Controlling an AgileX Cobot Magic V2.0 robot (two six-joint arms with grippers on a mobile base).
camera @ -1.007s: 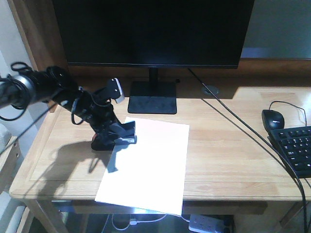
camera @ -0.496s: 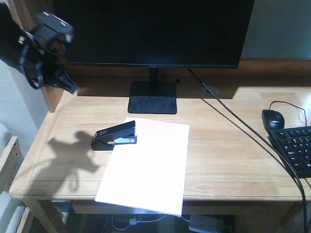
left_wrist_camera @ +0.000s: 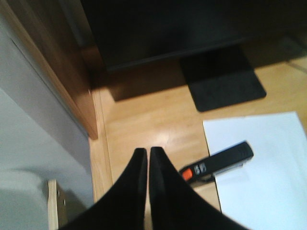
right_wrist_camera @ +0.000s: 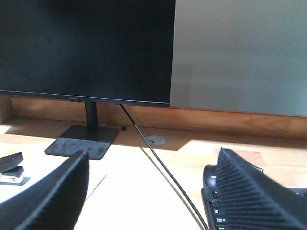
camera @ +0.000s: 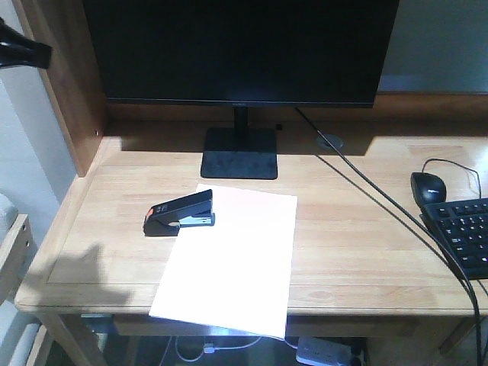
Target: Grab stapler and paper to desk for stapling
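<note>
Stapler: black, orange-red patch; silver magazine

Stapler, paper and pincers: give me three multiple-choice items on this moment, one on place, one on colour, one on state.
1. Where does the stapler lie?
A. on the keyboard
B. at the paper's upper left corner, on the desk
C. under the monitor stand

2. What colour is the patch on the stapler's top?
A. orange-red
B. green
C. blue

3. How is the left pincer?
A. shut on the stapler
B. wide open
C. shut, holding nothing

Key: 1 B, its front overlaps that corner; 2 A, the left wrist view shows the patch; 3 C, its fingers meet above the desk, apart from the stapler.
</note>
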